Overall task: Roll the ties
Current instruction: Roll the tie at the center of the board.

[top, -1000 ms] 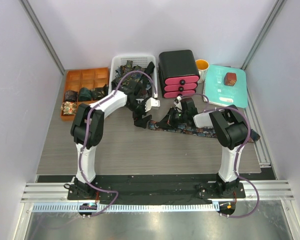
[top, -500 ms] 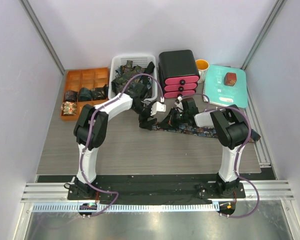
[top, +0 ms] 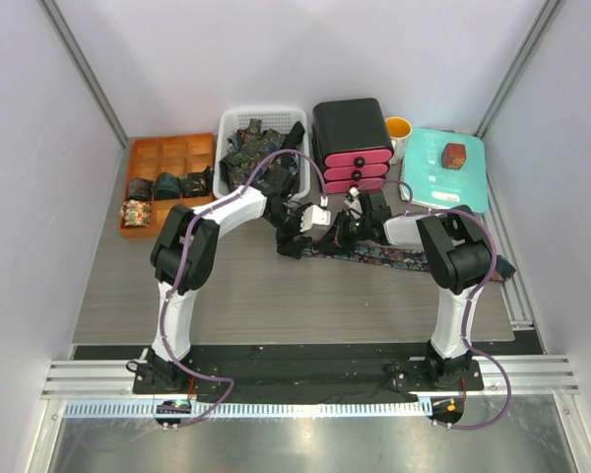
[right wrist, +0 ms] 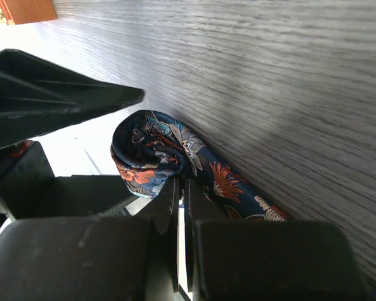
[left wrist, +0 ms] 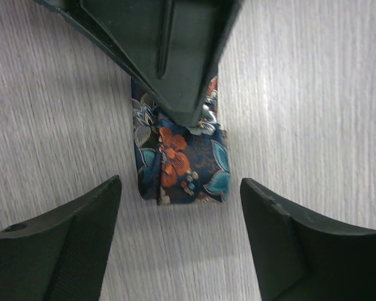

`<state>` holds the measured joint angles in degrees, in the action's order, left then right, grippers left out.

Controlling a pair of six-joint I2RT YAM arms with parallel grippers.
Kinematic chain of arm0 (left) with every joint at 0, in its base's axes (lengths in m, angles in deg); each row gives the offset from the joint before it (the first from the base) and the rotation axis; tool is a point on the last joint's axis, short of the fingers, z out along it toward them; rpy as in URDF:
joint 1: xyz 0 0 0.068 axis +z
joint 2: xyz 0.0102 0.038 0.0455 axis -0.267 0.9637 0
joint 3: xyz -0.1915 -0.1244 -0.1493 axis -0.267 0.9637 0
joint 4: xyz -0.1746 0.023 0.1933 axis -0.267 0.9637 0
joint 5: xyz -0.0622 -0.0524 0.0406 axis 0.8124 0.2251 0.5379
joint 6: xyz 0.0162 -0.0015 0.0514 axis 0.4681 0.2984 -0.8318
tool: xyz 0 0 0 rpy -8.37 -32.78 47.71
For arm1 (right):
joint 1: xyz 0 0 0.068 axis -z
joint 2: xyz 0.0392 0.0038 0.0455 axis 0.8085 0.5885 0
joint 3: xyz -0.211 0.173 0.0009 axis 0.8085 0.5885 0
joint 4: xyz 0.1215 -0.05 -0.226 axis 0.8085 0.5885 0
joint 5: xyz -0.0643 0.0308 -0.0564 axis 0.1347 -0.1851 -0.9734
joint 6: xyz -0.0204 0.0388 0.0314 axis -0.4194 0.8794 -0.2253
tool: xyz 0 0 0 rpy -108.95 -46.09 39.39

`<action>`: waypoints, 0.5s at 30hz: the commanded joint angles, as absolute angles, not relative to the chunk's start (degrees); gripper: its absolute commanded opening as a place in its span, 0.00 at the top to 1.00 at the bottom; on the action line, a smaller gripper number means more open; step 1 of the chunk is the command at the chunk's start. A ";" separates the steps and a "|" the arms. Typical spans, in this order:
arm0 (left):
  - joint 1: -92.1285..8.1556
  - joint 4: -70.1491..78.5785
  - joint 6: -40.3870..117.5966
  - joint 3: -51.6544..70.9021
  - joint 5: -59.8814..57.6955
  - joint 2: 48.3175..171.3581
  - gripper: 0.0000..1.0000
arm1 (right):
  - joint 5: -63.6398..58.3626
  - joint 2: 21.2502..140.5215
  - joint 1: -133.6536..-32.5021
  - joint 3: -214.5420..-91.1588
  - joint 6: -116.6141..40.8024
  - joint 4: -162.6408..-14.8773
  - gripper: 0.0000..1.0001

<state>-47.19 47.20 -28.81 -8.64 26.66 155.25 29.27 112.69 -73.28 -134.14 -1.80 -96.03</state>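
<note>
Pinching the rolled end of a floral tie (right wrist: 156, 147) on the bench (left wrist: 313, 94), the right end effector (right wrist: 182, 183) is clenched; the left end effector (left wrist: 180, 185) hangs released, straddling it.

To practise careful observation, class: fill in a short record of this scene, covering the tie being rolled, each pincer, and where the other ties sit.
tie in work: dark floral print; one end wound into a small roll, the rest flat on the table
left pincer: open, one finger on either side of the rolled end, not touching it
right pincer: shut on the roll's edge
loose ties: heaped in the white basket
rolled ties: in compartments of the orange tray
</note>
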 commanded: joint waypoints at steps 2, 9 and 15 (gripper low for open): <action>-49.05 46.22 -29.39 -10.93 25.28 157.21 0.30 | 21.45 114.41 -72.58 -133.47 -6.31 -88.12 0.99; -50.56 55.61 -34.04 -12.77 15.62 156.87 0.67 | 22.68 112.93 -72.67 -133.90 -5.00 -89.09 0.99; -50.12 65.55 -41.43 -12.95 7.88 155.54 0.75 | 25.14 109.85 -73.81 -134.96 -2.98 -89.09 0.99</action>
<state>-51.04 53.67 -35.37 -11.74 15.38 156.99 29.53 112.20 -73.59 -134.54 -2.33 -93.78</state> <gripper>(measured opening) 0.319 0.041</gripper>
